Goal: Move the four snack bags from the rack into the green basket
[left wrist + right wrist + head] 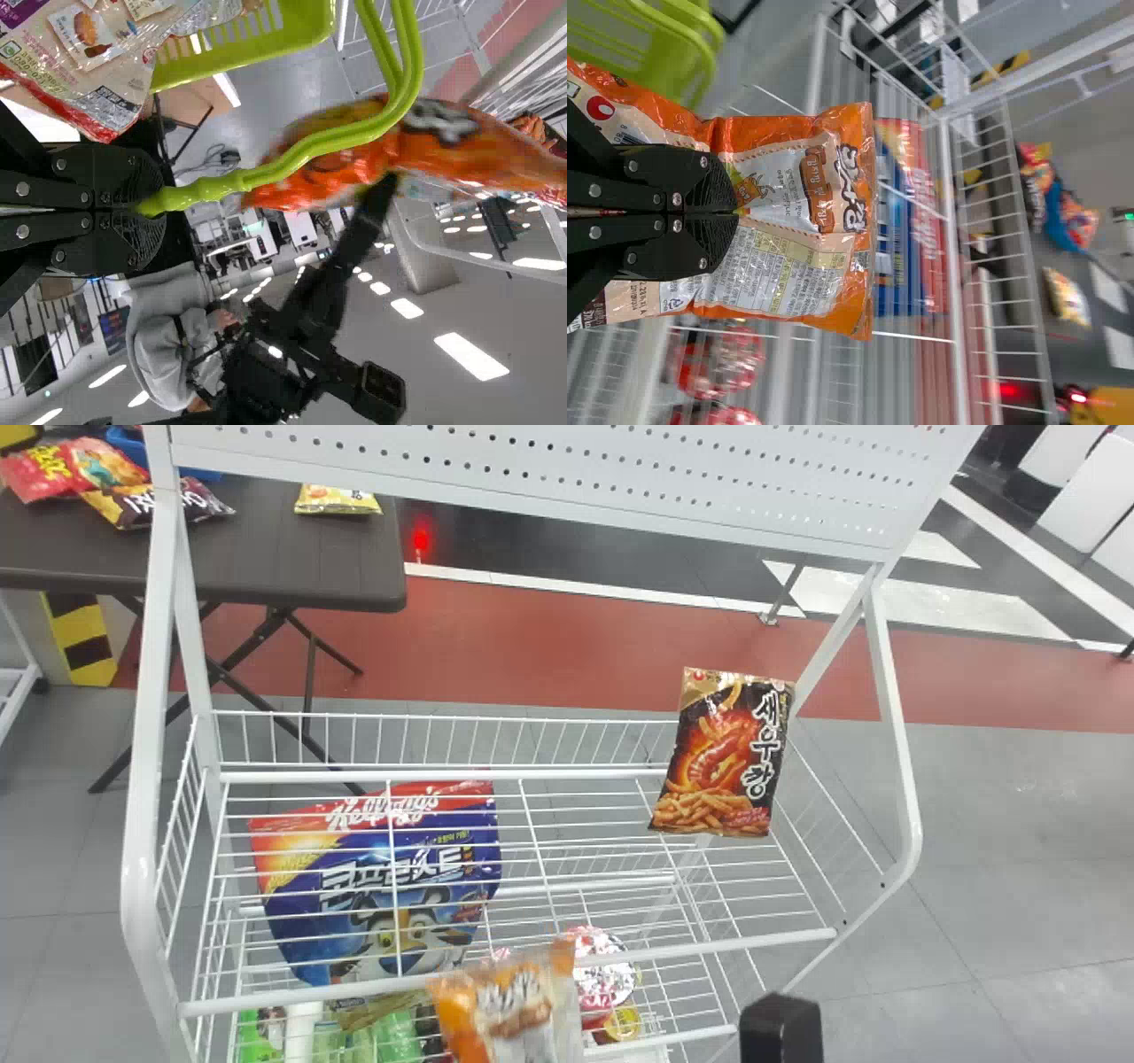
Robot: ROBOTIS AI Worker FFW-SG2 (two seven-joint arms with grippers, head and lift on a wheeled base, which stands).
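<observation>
Gripping green basket point(292, 31) by its handle with left gripper point(159, 212); pinching orange snack bag point(505, 1005) in right gripper point(735, 212), bottom centre of head view; farther back, noting dark snack bag point(722, 757) upright at rack point(137, 868), right of centre

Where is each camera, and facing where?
Head view: on the head, facing down at the rack; black robot part at bottom.
Left wrist view: on that wrist, past the left gripper to the green handle; right arm beyond.
Right wrist view: on that wrist, past the right gripper and orange bag toward the rack.
Head and right wrist share the rack.
</observation>
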